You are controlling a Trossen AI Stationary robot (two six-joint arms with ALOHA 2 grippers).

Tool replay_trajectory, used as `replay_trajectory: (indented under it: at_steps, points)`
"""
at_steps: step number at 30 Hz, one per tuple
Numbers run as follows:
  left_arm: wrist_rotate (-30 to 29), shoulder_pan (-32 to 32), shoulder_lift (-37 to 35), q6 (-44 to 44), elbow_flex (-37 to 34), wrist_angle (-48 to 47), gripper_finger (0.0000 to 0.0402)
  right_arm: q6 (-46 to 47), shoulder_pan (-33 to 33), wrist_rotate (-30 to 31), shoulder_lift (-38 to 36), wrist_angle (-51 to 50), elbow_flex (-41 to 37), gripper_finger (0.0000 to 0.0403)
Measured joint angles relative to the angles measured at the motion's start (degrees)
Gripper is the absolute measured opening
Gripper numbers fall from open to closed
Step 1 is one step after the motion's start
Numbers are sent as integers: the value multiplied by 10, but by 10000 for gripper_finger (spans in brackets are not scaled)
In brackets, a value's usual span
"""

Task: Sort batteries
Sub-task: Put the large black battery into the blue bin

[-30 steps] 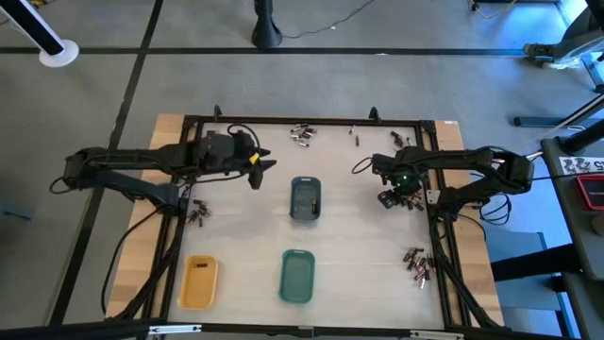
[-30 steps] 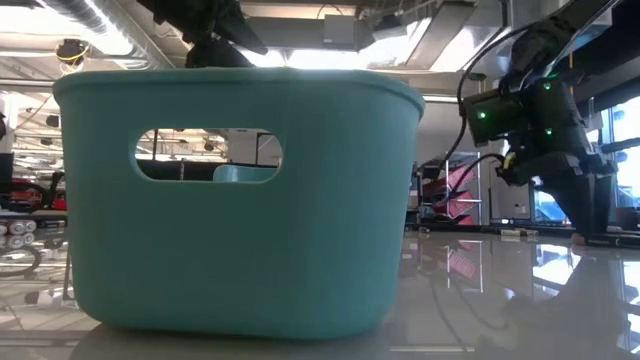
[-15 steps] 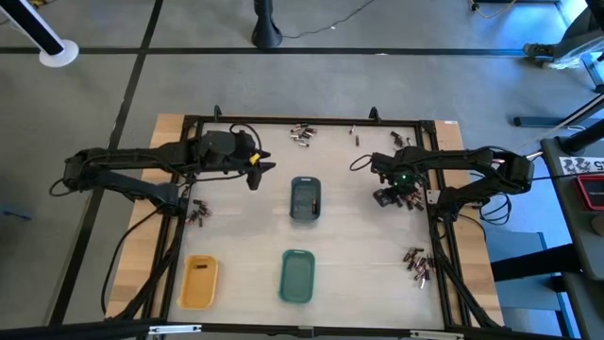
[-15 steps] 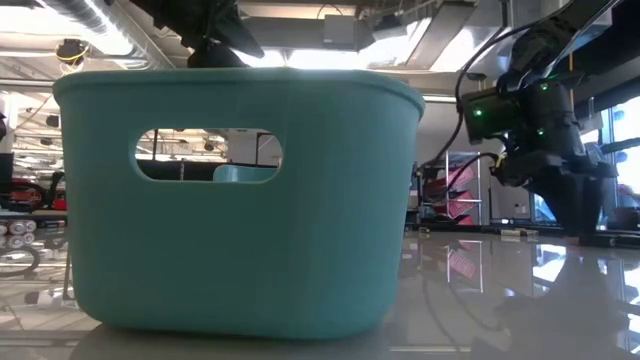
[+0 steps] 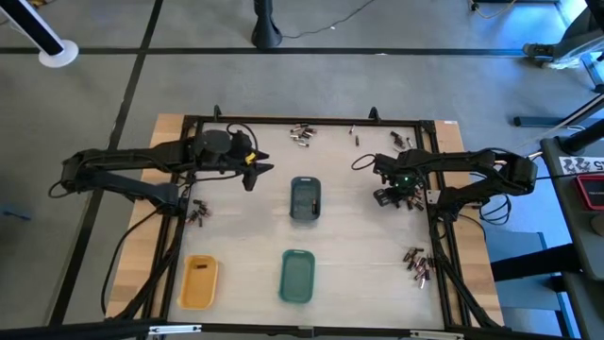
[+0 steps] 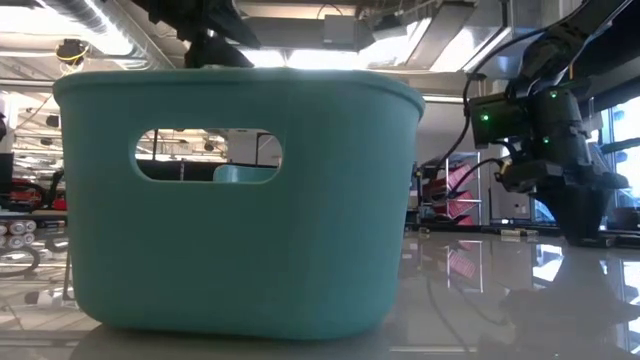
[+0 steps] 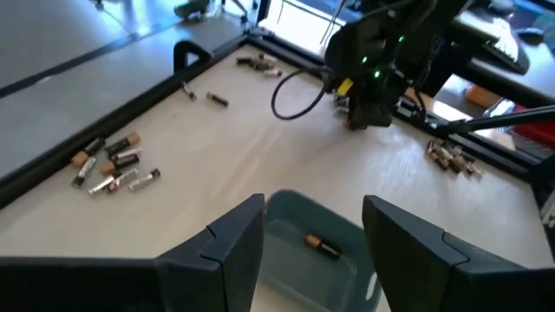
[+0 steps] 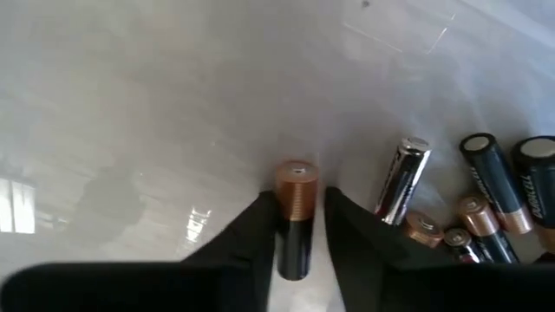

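My right gripper (image 8: 299, 227) points down at the table's right side (image 5: 387, 198), shut on a battery with a black body and a copper end (image 8: 296, 212). More batteries (image 8: 473, 208) lie in a heap right beside it. My left gripper (image 7: 314, 227) hovers part open to the left of the grey-blue tray (image 7: 279, 206) at mid table (image 5: 305, 198). One battery (image 7: 323, 247) lies on that tray's floor. The green tray (image 5: 296, 276) and the yellow tray (image 5: 199, 281) stand near the front edge. My right gripper pinches the battery's black body (image 8: 293, 243) between its two fingers, behind the copper end (image 8: 297, 186). The fingers (image 8: 251, 234) come from above and lie across the battery. The battery lies on the table.
Loose battery heaps lie at the far edge (image 5: 300, 134), at the left rail (image 5: 196, 213) and at the front right (image 5: 416, 263). A black frame (image 5: 311, 120) rims the table. In the low view the green tray (image 6: 240, 200) fills the foreground.
My right gripper has sunk a little toward the table and drawn its fingers together around the battery. My left gripper has kept part open to the left of the grey-blue tray.
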Motion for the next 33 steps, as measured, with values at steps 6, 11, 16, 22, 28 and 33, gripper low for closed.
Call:
replay_trajectory:
  at_steps: [6,11,16,22,28,33]
  points:
    - [-2,17,-34,-5,0,0,184,-4,0,-15,2,3,7,37]
    - [-3,33,-64,-18,0,-1,184,-18,3,-54,6,15,57,37]
    - [-3,42,-79,-29,0,-8,184,-18,36,-63,4,73,135,37]
    - [-7,42,-79,-33,0,-11,184,7,90,-65,6,217,219,37]
    - [-62,59,-79,-72,0,-68,184,13,116,-52,78,303,280,37]
    - [-64,106,-72,-105,0,-135,184,-22,125,-58,183,302,364,37]
